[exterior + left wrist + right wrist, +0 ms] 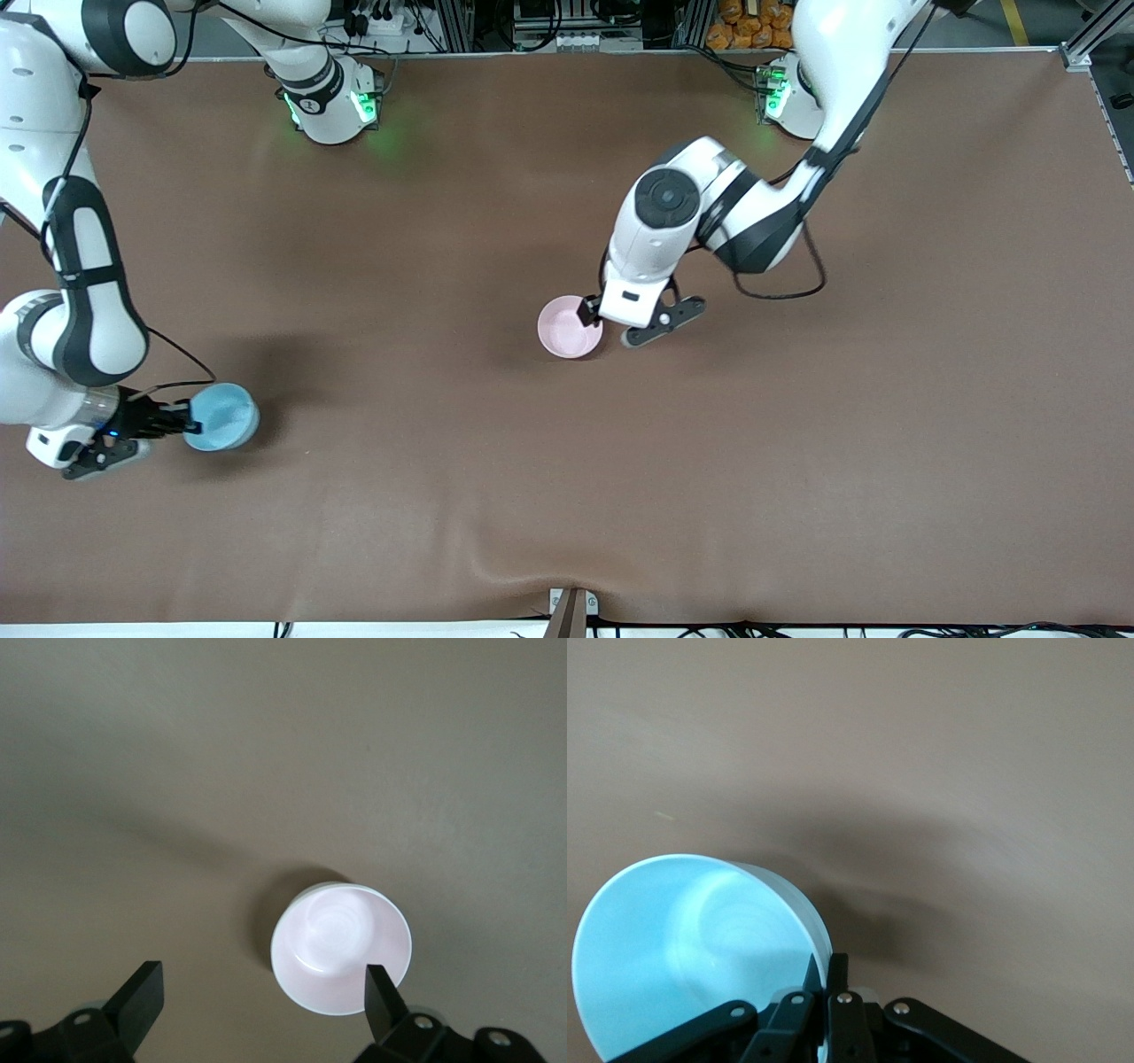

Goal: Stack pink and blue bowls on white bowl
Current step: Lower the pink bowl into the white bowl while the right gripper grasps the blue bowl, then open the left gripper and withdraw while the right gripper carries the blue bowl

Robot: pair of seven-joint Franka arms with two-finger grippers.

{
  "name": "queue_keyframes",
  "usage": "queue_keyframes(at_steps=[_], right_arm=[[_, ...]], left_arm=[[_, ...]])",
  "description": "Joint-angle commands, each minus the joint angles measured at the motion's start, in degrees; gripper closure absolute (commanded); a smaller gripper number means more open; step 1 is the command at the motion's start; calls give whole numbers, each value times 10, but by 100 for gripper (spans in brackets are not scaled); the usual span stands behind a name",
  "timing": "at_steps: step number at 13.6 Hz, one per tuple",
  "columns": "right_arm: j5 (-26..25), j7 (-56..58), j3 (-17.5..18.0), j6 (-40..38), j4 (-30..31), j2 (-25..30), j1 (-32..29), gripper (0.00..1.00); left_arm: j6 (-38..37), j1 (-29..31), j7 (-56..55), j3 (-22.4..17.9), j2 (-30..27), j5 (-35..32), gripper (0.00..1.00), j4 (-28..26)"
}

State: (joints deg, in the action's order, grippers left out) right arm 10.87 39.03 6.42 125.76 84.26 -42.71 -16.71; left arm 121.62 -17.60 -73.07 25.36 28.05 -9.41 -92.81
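Note:
The pale pink bowl (567, 328) sits upright near the table's middle and also shows in the left wrist view (337, 943). A thin pale edge shows round it; I cannot tell whether that is the white bowl, which shows nowhere on its own. My left gripper (595, 317) (263, 997) is open and empty well above it, with one finger (383, 997) over the bowl's rim. My right gripper (186, 424) (830, 973) is shut on the rim of the sky-blue bowl (223, 415) (682, 948), low at the right arm's end of the table.
The brown table cover (797, 443) has a wrinkle near a metal bracket (570, 610) at the table's edge nearest the front camera. The arms' bases (332, 102) stand along the edge farthest from that camera.

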Motion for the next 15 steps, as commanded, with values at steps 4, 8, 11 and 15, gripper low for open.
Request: queue_keyframes(at_steps=[4,8,11,15], right_arm=[[13,12,122,-55,16,29,-3,100],[7,-81,144,-55,17,37,56,100],[1,-145,141,-46,18,38,120,100],[-33,-206,141,44,45,34,226,100]], left_arm=[[-66,45,43,7,-75,-5,0,-11],[-98,63,47,9,-101,-3,0,-10],[-115,80,64,9,-120,18,0,-9],[-143,120,110,9,-151,53,0,-9]])
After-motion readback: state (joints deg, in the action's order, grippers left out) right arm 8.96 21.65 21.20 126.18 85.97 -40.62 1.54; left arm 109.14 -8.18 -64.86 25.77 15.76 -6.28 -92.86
